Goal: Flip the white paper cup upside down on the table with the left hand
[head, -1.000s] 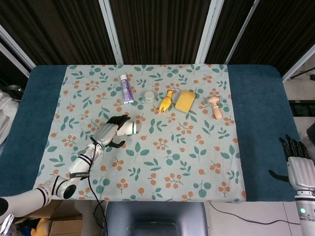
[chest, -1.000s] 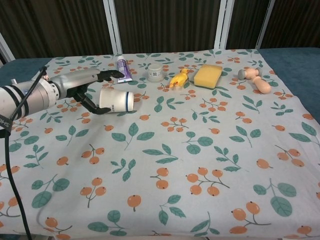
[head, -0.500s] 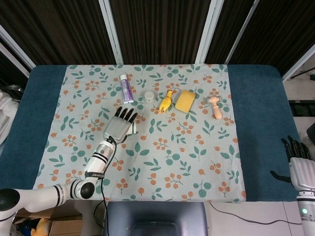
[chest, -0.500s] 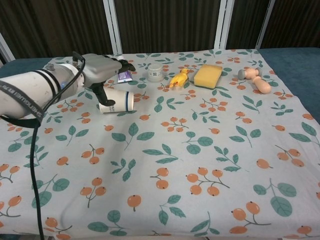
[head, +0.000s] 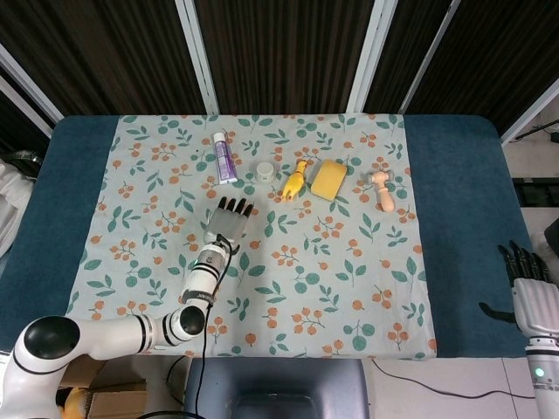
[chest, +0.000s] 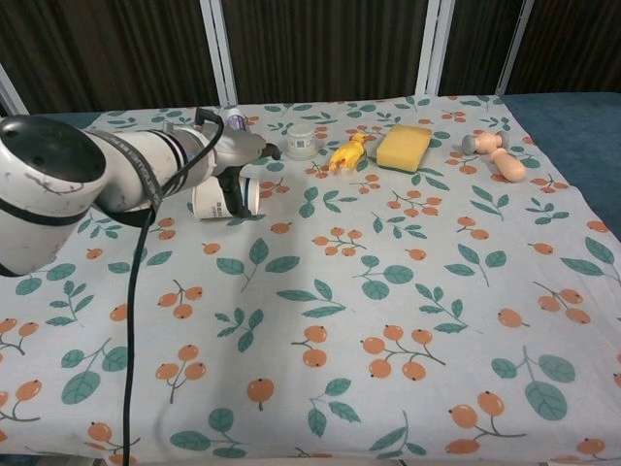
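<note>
Overhead, the left hand [head: 229, 223] lies palm-down over the white paper cup [chest: 226, 198], fingers pointing toward 12 o'clock, the forearm running back toward 7 o'clock. Only the chest view shows the cup: on its side, with the open hand over it, not yet closed round it. The right hand [head: 529, 292] hangs off the table's 4 o'clock corner, fingers loosely apart, holding nothing. A leaf-and-berry cloth [head: 349, 288] covers the blue table [head: 454, 218]; dark slatted panels stand behind. At 12 o'clock sit a purple tube [head: 224, 157], small jar [head: 265, 170], yellow toy [head: 295, 182], sponge [head: 328, 178] and wooden peg [head: 382, 189].
</note>
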Tool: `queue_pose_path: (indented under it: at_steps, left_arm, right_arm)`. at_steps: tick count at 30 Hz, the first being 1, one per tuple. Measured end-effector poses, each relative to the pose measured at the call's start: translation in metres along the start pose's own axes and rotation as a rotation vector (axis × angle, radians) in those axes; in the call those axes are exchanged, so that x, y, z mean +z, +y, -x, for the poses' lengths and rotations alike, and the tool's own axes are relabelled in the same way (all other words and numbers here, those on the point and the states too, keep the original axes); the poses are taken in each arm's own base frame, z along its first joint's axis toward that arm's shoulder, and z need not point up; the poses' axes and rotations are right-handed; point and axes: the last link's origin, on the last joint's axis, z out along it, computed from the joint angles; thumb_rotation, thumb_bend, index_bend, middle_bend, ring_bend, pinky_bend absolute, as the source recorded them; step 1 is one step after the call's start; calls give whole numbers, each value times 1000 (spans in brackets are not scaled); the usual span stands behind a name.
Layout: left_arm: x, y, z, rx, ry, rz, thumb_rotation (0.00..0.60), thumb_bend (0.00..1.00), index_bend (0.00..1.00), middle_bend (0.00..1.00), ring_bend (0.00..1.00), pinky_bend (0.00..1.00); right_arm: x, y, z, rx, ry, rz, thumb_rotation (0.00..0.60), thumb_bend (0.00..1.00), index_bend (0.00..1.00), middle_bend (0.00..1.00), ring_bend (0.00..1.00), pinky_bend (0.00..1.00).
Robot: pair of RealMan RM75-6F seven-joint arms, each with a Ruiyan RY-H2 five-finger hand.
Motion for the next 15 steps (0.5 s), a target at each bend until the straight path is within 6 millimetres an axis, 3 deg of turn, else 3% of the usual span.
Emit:
queue_pose_path:
  at_steps: [5, 15]
  left_arm:
    - [9, -1, 4, 43, 15, -22, 600, 302, 50, 83, 0, 0]
    - [13, 3, 12, 151, 56, -34, 600, 349, 307, 301, 0, 0]
  right_arm:
    - [0, 1, -3, -2, 4, 5, 600, 7, 0, 0, 0, 0]
    - [0, 2, -1, -3, -11, 13, 600, 7, 0, 0, 0, 0]
